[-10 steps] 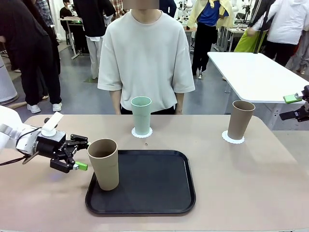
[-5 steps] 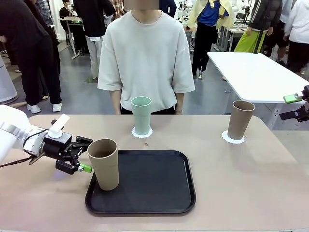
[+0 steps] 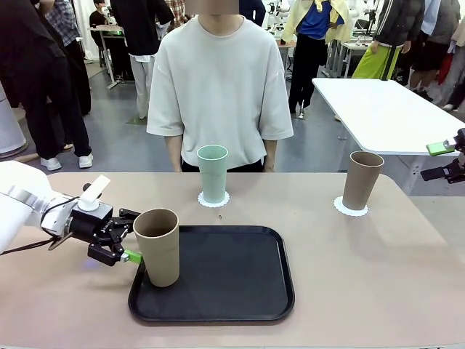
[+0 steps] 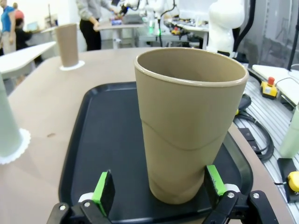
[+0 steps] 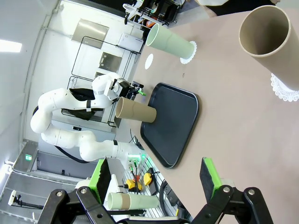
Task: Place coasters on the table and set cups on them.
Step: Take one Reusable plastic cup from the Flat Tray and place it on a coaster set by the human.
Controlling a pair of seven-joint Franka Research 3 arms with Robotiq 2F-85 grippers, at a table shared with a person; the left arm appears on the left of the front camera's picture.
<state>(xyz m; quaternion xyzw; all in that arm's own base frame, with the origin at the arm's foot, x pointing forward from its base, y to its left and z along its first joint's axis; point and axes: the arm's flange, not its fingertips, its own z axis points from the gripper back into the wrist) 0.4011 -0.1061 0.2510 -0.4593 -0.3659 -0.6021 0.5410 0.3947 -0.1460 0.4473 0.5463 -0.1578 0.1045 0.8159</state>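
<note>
The left end effector (image 4: 159, 189) stands wide open, its green pads (image 4: 103, 189) flanking the base of a tan cup (image 4: 189, 123) without gripping it. That cup stands at the left edge of the black tray (image 3: 218, 280) on the beige worktop (image 3: 363, 276). Farther off, a mint cup (image 3: 213, 173) and a second tan cup (image 3: 361, 179) each rest on a white coaster (image 3: 351, 209): three cups, two coasters visible. The right end effector (image 5: 156, 179) hangs open, holding nothing, over the worktop. A person (image 3: 218, 87) stands at the far edge.

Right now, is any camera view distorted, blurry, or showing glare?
Front view: sharp and evenly lit, soft shadows under the tray. Left wrist view: wide-angle bulge on the near brown cup, background soft. Right wrist view: rolled sideways, a bright ceiling light at the left edge.
</note>
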